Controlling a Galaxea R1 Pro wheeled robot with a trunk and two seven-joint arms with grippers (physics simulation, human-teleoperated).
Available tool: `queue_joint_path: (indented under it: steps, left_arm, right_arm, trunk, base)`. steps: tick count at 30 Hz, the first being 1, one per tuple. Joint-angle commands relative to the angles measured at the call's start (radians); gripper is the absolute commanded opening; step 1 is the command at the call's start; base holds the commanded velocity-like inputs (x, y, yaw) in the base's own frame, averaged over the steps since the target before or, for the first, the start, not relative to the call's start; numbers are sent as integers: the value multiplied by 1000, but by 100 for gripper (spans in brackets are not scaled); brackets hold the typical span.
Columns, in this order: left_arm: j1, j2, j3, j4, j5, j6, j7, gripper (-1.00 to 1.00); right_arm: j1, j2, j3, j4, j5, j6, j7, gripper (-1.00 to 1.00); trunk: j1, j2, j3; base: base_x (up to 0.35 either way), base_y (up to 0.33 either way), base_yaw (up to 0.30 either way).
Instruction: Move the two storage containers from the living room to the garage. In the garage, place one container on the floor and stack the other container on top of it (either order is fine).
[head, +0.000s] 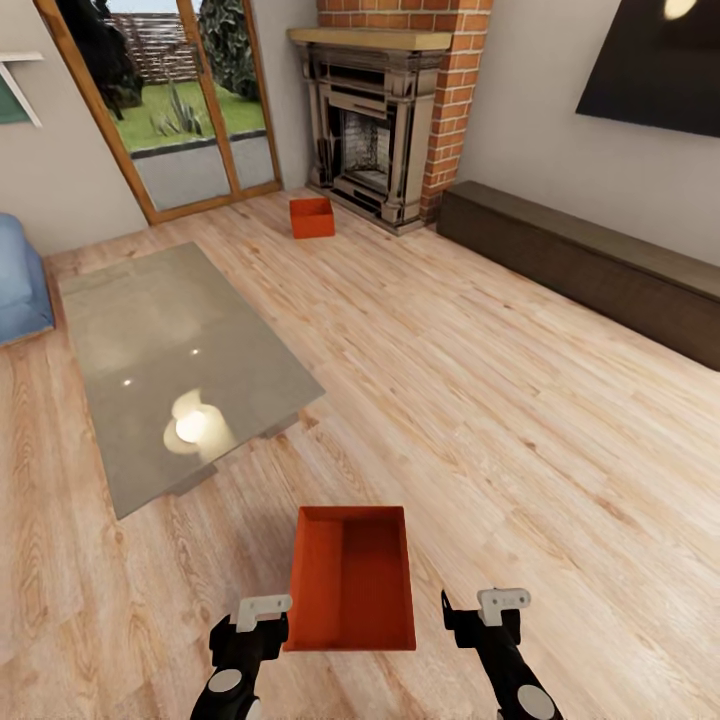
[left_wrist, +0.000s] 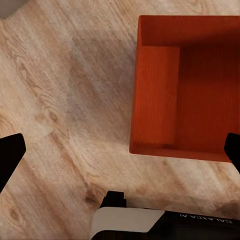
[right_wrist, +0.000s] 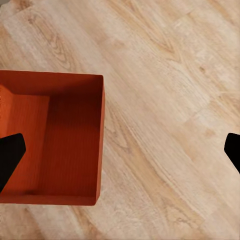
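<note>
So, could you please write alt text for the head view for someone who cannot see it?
An orange-red open-topped container sits on light wood-plank flooring between the robot's left gripper and right gripper, both open and holding nothing. A second matching container sits farther off beside a brick fireplace, with a grey table to the left.

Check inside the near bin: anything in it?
Near bin looks empty: bare ribbed base and inner walls in head and both wrist views. Part of it sits behind a black fingertip in the right wrist view.
</note>
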Motion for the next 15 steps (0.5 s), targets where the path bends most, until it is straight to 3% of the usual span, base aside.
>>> queue_joint_path:
  steps: [1, 9, 15]
  left_arm:
    - [0, 1, -2, -2, 5, 5, 7, 100]
    - [0, 1, -1, -2, 4, 5, 7, 100]
    - [0, 1, -2, -2, 4, 5, 7, 100]
  right_arm:
    - [0, 0, 2, -1, 10, 5, -6, 100]
    - [0, 0, 3, 0, 10, 5, -6, 100]
    - [0, 0, 3, -1, 10, 5, -6, 100]
  trunk:
    - [0, -2, -2]
    - [0, -2, -3]
    - [0, -2, -3]
  base:
    - [0, 0, 0]
    - [219, 0, 0]
    - [39, 0, 0]
